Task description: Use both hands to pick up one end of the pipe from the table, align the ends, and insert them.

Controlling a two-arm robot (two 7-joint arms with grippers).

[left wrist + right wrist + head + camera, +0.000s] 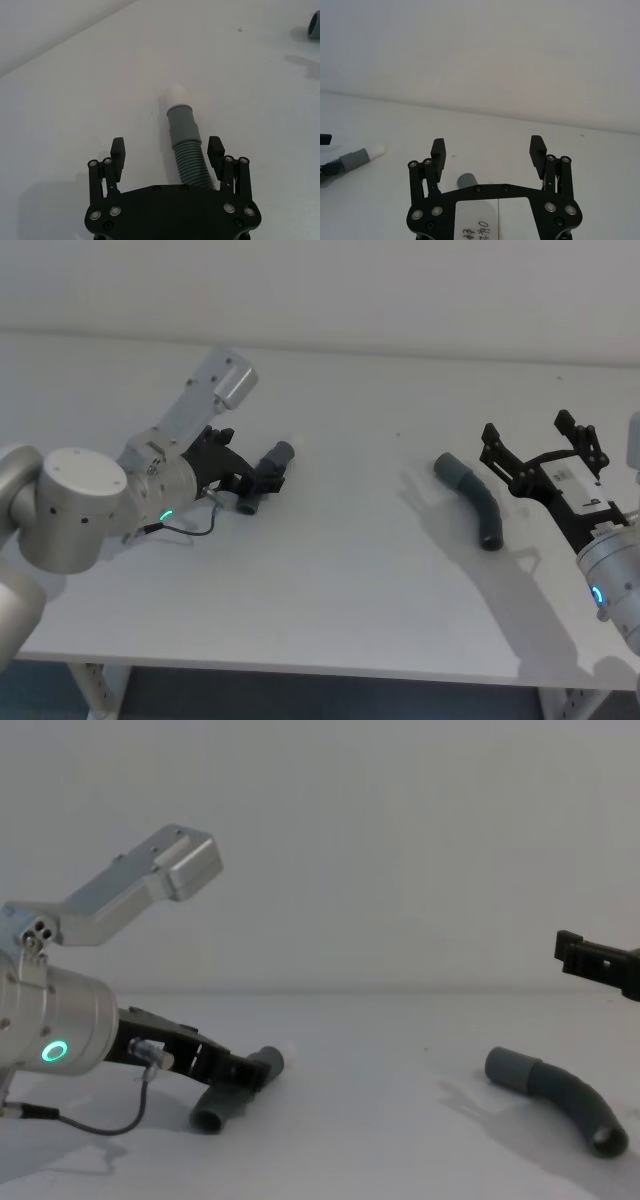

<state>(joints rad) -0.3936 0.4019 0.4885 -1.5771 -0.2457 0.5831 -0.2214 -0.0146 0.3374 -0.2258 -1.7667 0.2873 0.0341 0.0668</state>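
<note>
- The left gripper sat low over the table on its left half, fingers spread to either side of the left pipe piece without clamping it.
- In the left wrist view, the ribbed hose ran between the fingers, closer to one pad. Its grey cuff and white tip pointed beyond the fingertips onto bare surface.
- A thin dark cable hung in a loop from the left wrist just behind the gripper.
- The right pipe piece lay flat on the right half, well apart from the left piece, with its cuff turned towards the middle.
- The right gripper hung above the table just beside that piece, fingers wide apart and touching nothing.
- The surface between the two pieces was bare white table.
- The front table edge ran well clear of both pieces.
</note>
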